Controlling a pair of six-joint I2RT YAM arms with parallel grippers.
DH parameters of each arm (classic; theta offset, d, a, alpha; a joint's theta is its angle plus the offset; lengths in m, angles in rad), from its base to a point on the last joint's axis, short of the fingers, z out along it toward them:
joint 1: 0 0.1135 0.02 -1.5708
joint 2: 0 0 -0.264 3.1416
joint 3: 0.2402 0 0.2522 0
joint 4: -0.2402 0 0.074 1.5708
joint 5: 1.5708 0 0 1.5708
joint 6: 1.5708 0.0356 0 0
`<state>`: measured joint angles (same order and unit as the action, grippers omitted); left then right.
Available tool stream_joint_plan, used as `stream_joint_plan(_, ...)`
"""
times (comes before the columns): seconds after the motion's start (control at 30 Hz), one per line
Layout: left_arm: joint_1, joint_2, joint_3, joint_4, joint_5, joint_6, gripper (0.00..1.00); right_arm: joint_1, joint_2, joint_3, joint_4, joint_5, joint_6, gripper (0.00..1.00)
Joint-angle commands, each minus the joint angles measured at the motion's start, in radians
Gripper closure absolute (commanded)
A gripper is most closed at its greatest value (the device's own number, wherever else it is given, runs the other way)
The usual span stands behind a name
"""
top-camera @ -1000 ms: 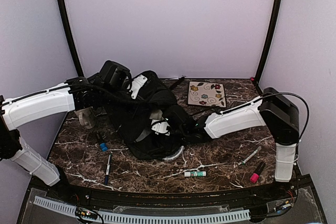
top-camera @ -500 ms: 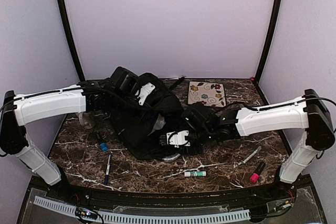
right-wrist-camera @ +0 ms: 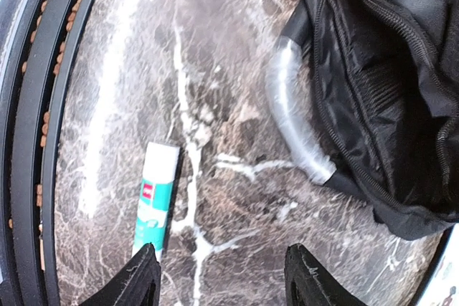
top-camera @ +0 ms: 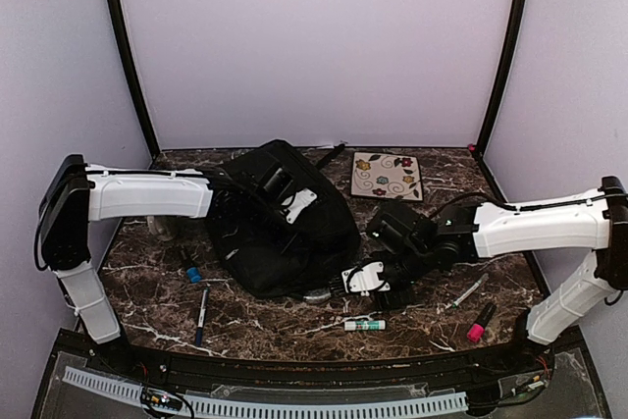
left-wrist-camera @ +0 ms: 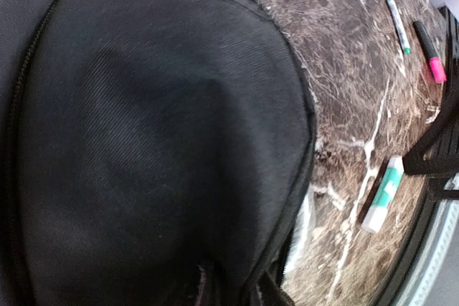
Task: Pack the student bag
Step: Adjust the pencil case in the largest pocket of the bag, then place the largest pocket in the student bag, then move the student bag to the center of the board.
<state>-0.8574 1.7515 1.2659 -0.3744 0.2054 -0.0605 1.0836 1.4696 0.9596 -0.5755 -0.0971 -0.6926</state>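
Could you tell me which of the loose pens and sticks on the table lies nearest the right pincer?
The white-and-green glue stick, just off one fingertip of the right pincer; the pink marker and black pen lie farther away.

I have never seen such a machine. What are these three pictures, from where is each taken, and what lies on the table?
Two robot arms are bolted to a marble table. The wide picture looks down from above and behind: left arm, right arm. The other two come from a camera on each wrist. On the table lies a black student bag, with a glue stick, a pink marker and a flowered card around it. The right arm's jaws stand open over the table near the glue stick, holding nothing. The left wrist camera sees mostly bag fabric; whether those jaws grip it, I cannot tell.
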Motion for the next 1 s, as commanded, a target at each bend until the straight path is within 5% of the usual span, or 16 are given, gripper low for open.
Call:
stream_joint_plan(0.0,-0.013,0.048,0.059,-0.084,-0.019,0.003,0.74,-0.022,-0.029,-0.017,0.006,-0.012,0.035,0.41)
stream_joint_plan(0.2,-0.022,-0.121,0.2,-0.26,-0.074,0.066,0.4,-0.149,-0.004,0.153,-0.045,-0.147,0.093,0.41)
stream_joint_plan(0.37,0.018,-0.373,-0.014,-0.1,-0.27,0.046,0.11,-0.264,0.108,0.334,-0.049,-0.285,0.145,0.41)
stream_joint_plan(0.53,0.095,-0.441,-0.116,-0.186,-0.334,-0.118,0.12,-0.303,0.25,0.474,-0.023,-0.32,0.221,0.42)
stream_joint_plan(0.67,0.098,-0.506,-0.209,-0.215,-0.35,-0.157,0.32,-0.303,0.327,0.476,0.041,-0.27,0.282,0.42)
stream_joint_plan(0.97,0.099,-0.744,-0.407,-0.248,-0.357,-0.364,0.28,-0.324,0.499,0.442,0.117,-0.056,0.365,0.45)
